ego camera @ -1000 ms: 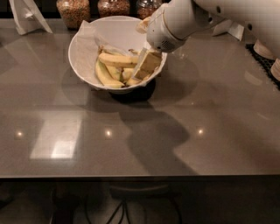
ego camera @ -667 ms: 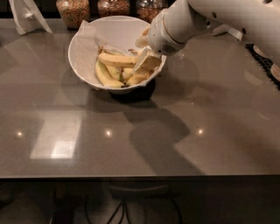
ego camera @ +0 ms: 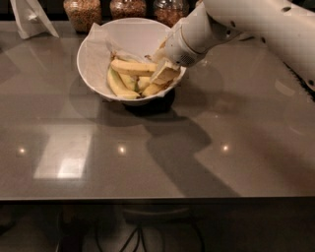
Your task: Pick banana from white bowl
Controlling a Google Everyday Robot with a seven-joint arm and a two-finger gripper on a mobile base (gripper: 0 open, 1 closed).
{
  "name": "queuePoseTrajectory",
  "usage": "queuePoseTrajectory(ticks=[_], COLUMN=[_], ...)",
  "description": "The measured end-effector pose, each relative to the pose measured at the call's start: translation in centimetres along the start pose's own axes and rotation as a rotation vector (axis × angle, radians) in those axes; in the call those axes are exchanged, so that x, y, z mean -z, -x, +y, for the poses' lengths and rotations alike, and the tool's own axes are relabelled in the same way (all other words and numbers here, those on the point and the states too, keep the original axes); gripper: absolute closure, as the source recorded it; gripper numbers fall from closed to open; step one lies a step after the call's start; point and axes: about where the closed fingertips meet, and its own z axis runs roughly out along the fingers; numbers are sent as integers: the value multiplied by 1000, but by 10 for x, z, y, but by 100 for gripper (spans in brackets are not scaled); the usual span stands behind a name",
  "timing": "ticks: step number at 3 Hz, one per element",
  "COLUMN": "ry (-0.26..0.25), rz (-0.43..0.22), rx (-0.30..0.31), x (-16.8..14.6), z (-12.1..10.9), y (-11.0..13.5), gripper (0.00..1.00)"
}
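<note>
Because the banana (ego camera: pixel 130 67) lies across the top of the pile, running from 9 o'clock toward 3 o'clock inside the white bowl (ego camera: pixel 86 69), the gripper (ego camera: pixel 165 74) comes in over the rim at 3 o'clock and sits low on the fruit's right end. That end is the one nearest the arm. The gripper has not yet closed on the banana, though its pale tip blends with the fruit beneath it.

The wrist tilts down and to the left, probably so the tool clears the rim and the crumpled paper liner (ego camera: pixel 101 42) standing up at 10 o'clock. Shorter, greener bananas (ego camera: pixel 118 86) lie beneath, toward 7 o'clock. The white arm (ego camera: pixel 236 22) stretches away toward 2 o'clock. The bowl stands on the grey countertop (ego camera: pixel 147 157) at about 11 o'clock, with jars (ego camera: pixel 82 12) behind it.

Against a second ago, the gripper has moved down a little and partly closed, and the banana has not risen. The forearm hangs a little lower across the right edge.
</note>
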Motion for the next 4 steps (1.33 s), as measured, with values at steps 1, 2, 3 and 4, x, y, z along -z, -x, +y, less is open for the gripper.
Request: queuePoseTrajectory(ticks=[1,2,3,4], ry=[16,22,18,1], rz=[0,-10,-13,-15], rx=[-8,-10,-13,-18], x=[-10,-16,-16,-9], z=[1,-1,-2,-4], y=[-3,1,3,9], gripper=[48,67,91,100])
